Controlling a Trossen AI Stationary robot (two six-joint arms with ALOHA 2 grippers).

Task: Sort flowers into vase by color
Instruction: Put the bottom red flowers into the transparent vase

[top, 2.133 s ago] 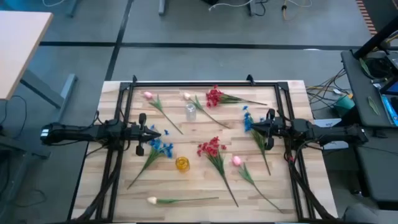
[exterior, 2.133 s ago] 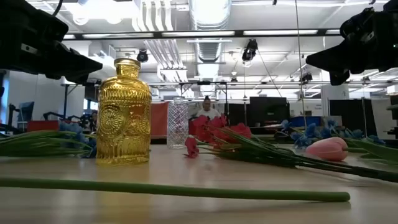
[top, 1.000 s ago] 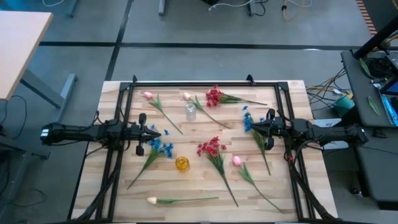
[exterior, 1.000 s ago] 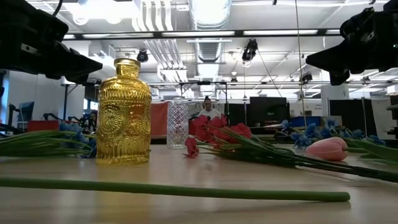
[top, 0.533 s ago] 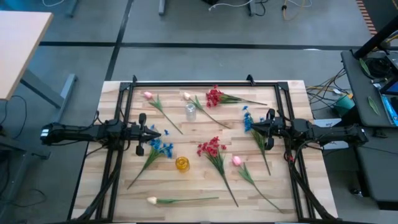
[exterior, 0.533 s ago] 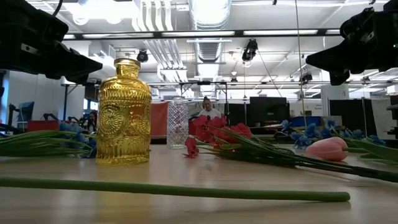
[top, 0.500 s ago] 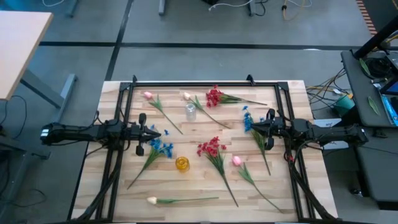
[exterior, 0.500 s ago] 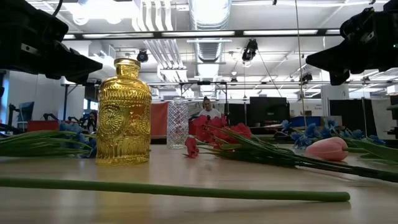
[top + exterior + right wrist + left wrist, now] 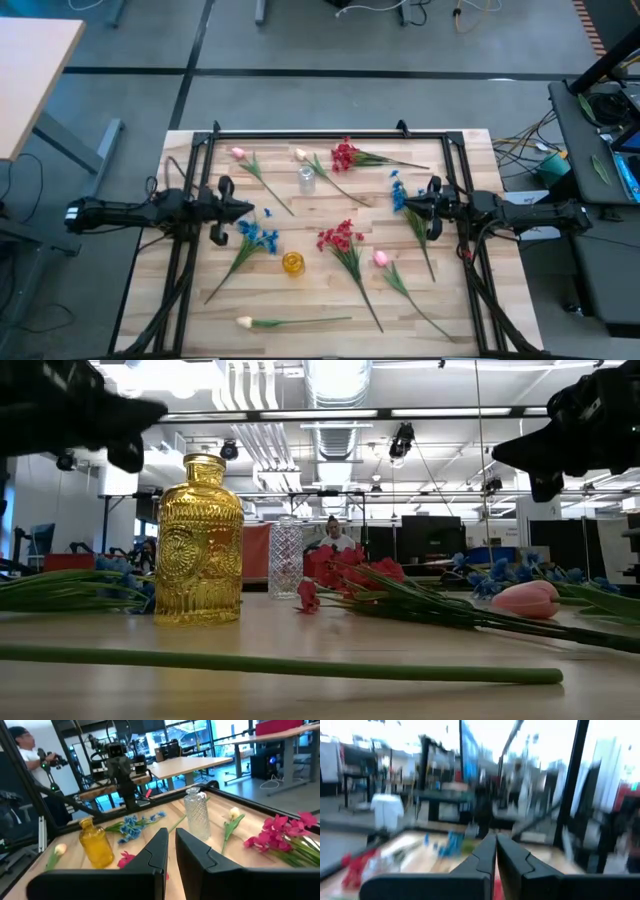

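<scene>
Flowers lie flat and scattered on the wooden table (image 9: 200, 300): red clusters (image 9: 345, 155) (image 9: 336, 237), blue clusters (image 9: 258, 235) (image 9: 398, 190), pink tulips (image 9: 238, 153) (image 9: 381, 258) and cream tulips (image 9: 301, 154) (image 9: 244, 322). A yellow glass vase (image 9: 292, 263) stands near the middle and a clear glass vase (image 9: 306, 179) farther back. My left gripper (image 9: 248, 208) hovers shut over the left side, above the table, near the blue cluster. My right gripper (image 9: 402, 200) hovers shut over the right side, above another blue cluster. Neither holds anything.
A black frame (image 9: 300, 133) runs along the table's far edge and down both sides under the arms. A long green stem (image 9: 280, 665) lies across the near side. A person (image 9: 30, 750) stands beyond the table's left side.
My left gripper has tipped its fingers upward, rolled a little and risen. In the low view its tip now stands higher than the yellow vase's mouth. The flowers and vases have kept still.
</scene>
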